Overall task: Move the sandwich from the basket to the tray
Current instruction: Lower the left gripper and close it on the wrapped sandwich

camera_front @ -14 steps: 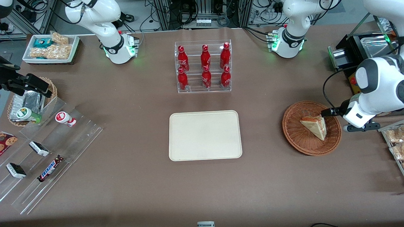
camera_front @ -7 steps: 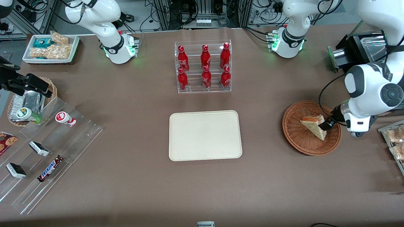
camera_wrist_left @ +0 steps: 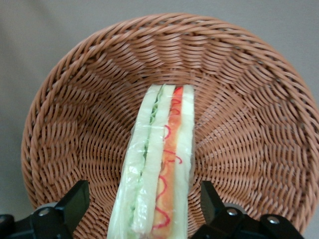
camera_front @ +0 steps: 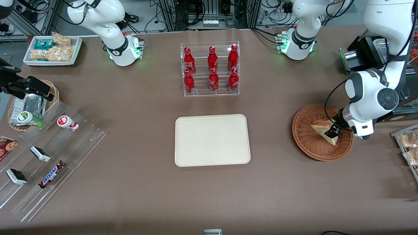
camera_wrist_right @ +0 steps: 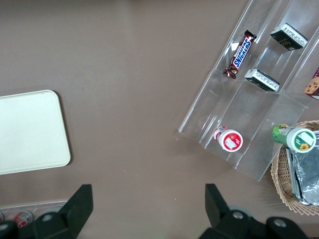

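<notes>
The sandwich (camera_front: 321,128), a pale triangular wedge with orange-red and green filling, lies in the reddish-brown wicker basket (camera_front: 307,143) toward the working arm's end of the table. In the left wrist view the sandwich (camera_wrist_left: 159,164) stands on its edge in the basket (camera_wrist_left: 75,114), filling side up. My left gripper (camera_front: 330,133) is down over the sandwich, open, with one finger (camera_wrist_left: 75,201) on each side of the wedge and a gap to each. The cream-beige tray (camera_front: 212,140) lies at the table's middle, bare.
A clear rack of red bottles (camera_front: 210,68) stands farther from the front camera than the tray. A black box (camera_front: 365,54) and a tray of snack packets (camera_front: 408,147) sit close to the basket. A clear stepped shelf with snacks (camera_front: 49,156) lies toward the parked arm's end.
My left gripper has come down over the sandwich, turning so its fingers straddle the wedge. The sandwich has not moved.
</notes>
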Motion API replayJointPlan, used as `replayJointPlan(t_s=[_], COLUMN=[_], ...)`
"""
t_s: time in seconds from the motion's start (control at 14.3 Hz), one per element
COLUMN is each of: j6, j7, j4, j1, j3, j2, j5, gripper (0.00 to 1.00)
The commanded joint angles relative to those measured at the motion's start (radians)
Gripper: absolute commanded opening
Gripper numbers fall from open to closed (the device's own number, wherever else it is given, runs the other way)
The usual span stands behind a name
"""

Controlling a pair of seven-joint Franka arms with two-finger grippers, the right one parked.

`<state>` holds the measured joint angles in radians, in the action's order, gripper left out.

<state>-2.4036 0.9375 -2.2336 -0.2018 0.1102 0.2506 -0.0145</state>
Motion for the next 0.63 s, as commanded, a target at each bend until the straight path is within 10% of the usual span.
replayJointPlan(t_s=[0.0,0.14,0.56], j6=[-0.014,0.007,0.369], j7=[0.122,0.135,0.127], j4=[0.012,0.038,0.328], j1=[0.01,0.018,0.091], j3=[0.008,0.008,0.009], j2=[0.012,0.006,0.018], j5=[-0.005,-0.005,0.011], gripper=[0.27,0.08,0.08])
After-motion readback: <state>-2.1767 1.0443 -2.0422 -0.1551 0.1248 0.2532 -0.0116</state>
